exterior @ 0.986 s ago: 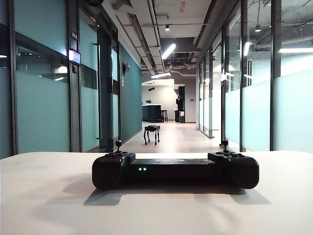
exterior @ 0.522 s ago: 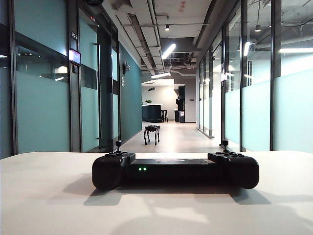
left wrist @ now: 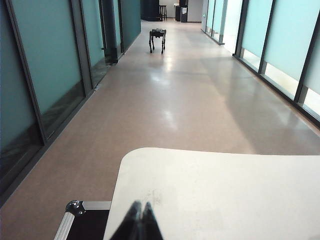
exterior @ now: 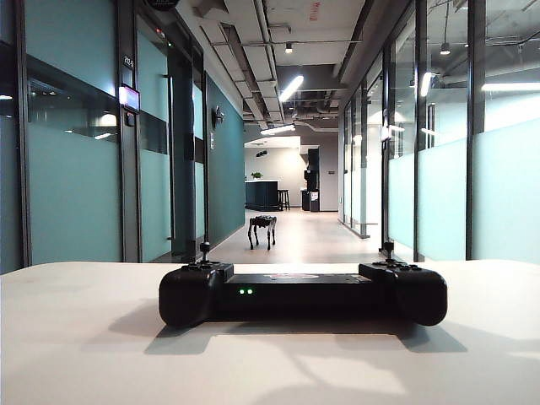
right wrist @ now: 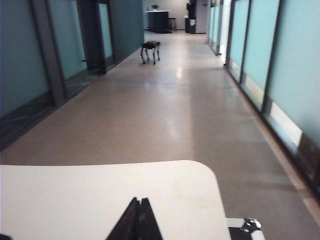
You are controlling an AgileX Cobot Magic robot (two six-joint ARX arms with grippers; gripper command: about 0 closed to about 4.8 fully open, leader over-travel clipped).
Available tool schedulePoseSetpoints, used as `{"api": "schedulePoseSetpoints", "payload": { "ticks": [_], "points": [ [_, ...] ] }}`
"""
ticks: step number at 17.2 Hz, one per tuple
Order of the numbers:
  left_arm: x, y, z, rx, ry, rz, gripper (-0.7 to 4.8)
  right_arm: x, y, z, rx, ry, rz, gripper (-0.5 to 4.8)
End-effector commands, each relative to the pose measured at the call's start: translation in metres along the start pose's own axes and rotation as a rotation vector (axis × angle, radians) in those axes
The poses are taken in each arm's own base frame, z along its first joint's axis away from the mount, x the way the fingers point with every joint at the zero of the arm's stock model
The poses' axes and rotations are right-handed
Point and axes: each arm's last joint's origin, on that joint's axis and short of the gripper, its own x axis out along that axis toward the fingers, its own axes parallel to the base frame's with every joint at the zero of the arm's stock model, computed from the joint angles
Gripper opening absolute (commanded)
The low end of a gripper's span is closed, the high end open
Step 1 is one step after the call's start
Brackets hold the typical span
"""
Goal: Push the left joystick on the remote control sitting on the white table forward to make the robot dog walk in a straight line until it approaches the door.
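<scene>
The remote control (exterior: 302, 294) resting on the white table (exterior: 84, 337), its left joystick (exterior: 204, 250) upright; the robot dog (exterior: 261, 229) standing far down the corridor; left gripper (left wrist: 138, 220) and right gripper (right wrist: 136, 217) above the table, fingers pressed together, holding nothing

Ceiling strip lights (exterior: 291, 87) lit the corridor evenly, and their glare streaked the polished floor (left wrist: 165, 115). Soft shadows lay on the white table (exterior: 84, 337) beneath the remote control (exterior: 302, 294). The right wrist view was slightly soft and blurred.
</scene>
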Motion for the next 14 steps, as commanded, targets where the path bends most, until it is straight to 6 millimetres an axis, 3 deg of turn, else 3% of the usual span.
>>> {"api": "schedulePoseSetpoints", "payload": {
  "ticks": [1, 14],
  "points": [
    [-0.0001, 0.0000, 0.0019, 0.001, -0.011, 0.000, -0.05, 0.0000, 0.0007, -0.0001, 0.001, -0.014, 0.000, -0.01],
    [-0.0002, 0.0000, 0.0019, 0.001, -0.012, 0.000, -0.05, 0.0000, -0.0031, -0.0003, -0.002, -0.011, -0.036, -0.01]
  ]
}}
